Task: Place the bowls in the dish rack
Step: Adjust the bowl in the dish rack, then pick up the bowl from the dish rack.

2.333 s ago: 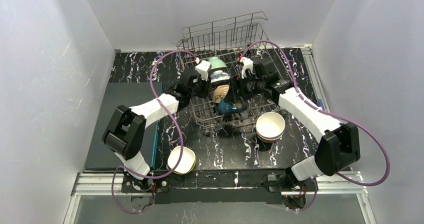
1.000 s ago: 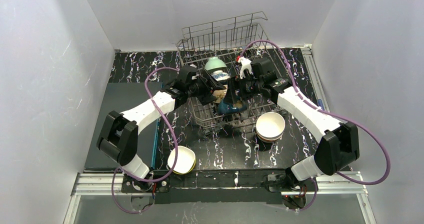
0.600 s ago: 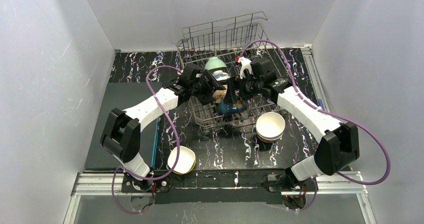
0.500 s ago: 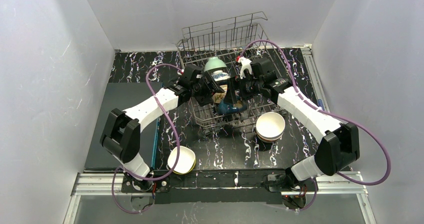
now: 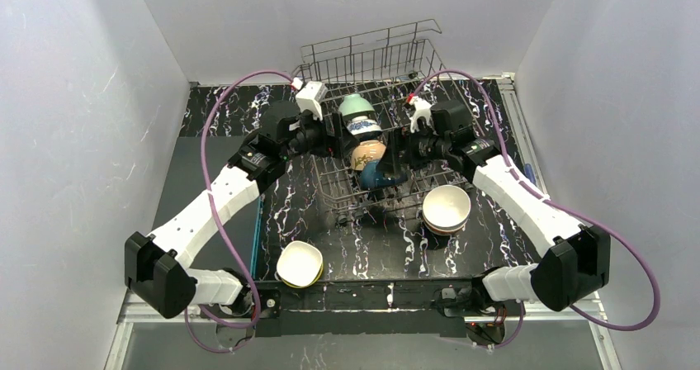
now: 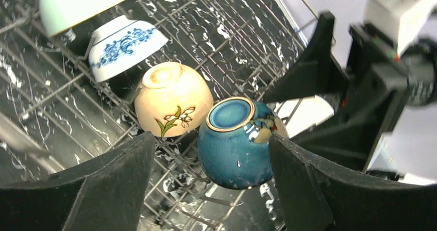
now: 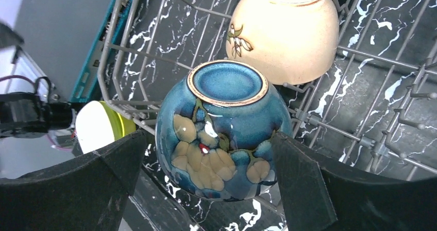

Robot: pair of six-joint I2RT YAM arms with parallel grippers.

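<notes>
I am watching both arms reaching over the dish rack (image 5: pixel 368 56), which is standing at the far middle of the black marbled worktop (image 5: pixel 371 250). Four bowls are sitting bottom-up in a row inside it, running from far to near. The mint bowl (image 5: pixel 355 104) is lying farthest. Next are lying the blue-patterned white bowl (image 5: pixel 361 127) and the tan bowl (image 5: pixel 368 151) with a small flower sprig. The teal-blue bowl (image 5: pixel 378 174) is lying nearest, just beside the tan one.

The left arm (image 5: pixel 219 201) is reaching in from the left. The left jaws are standing spread wide over the left part of the rack and are pinching nothing. In the left wrist view the tan bowl (image 6: pixel 172 99) and the teal-blue bowl (image 6: pixel 234 143) are showing between the two black fingers, well below them.

The right arm (image 5: pixel 520 196) is reaching in from the right. The right jaws are also standing spread wide, with one finger on each side of the teal-blue bowl (image 7: pixel 224 133), which is resting on the rack wires. I cannot tell whether either finger is touching its glaze.

Outside the rack, a yellow-green bowl (image 5: pixel 299 263) is sitting mouth-up on the near left of the worktop. A stack of bowls (image 5: pixel 446 207) with a white inside is sitting just beside the rack's near right corner.
</notes>
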